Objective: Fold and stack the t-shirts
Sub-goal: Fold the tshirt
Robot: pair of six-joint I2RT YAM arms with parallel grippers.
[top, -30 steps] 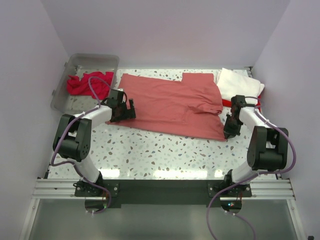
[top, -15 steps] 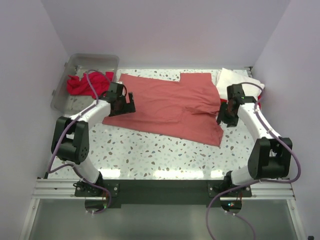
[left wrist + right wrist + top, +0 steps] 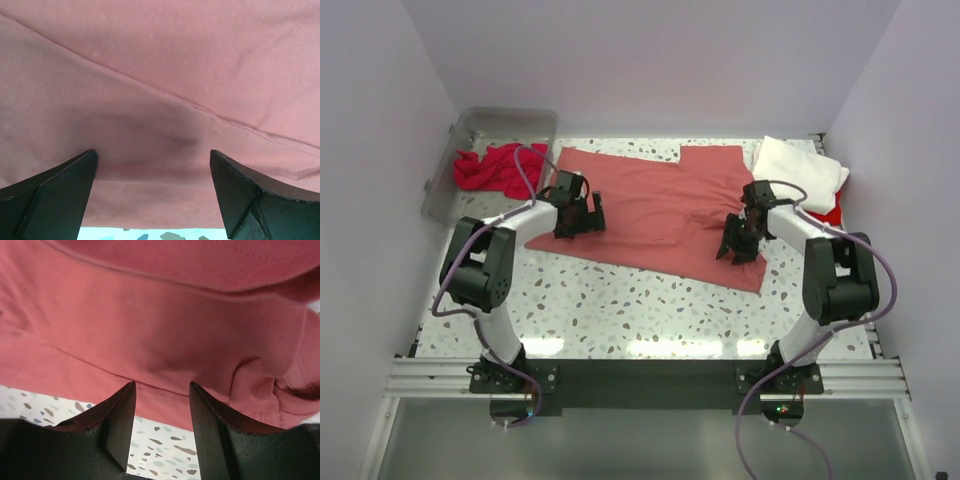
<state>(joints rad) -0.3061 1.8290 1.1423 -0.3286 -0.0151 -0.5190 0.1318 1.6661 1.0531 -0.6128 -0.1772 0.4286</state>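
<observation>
Coral-red shirt (image 3: 660, 205) under two released grippers
It lies spread on the table (image 3: 620, 300); the left gripper (image 3: 582, 222) gapes wide over its left edge, the right gripper (image 3: 737, 250) half open over its lower right corner, both empty.

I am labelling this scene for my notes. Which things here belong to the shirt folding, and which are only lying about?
Part of the job:
coral shirt, spread flat
white shirt
bright red shirt, under the white one
crimson shirt, in the bin

Only lying about:
clear bin
</observation>
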